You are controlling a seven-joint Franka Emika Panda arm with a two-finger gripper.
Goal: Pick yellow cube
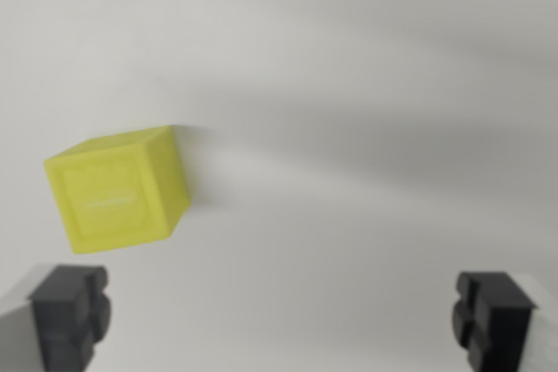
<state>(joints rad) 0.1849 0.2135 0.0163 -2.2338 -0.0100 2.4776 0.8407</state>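
Note:
A yellow cube rests on a plain white surface in the wrist view's left half, turned slightly so one corner edge faces me. My gripper is open, its two dark fingertips showing at the bottom corners of the picture. The left fingertip sits just below the cube, and the right fingertip is far off to the wrist view's right. Nothing lies between the fingers. The cube stands apart from both, above the left one in the picture.
The white surface fills the view, crossed by soft grey shadows in its upper right part. No other objects show.

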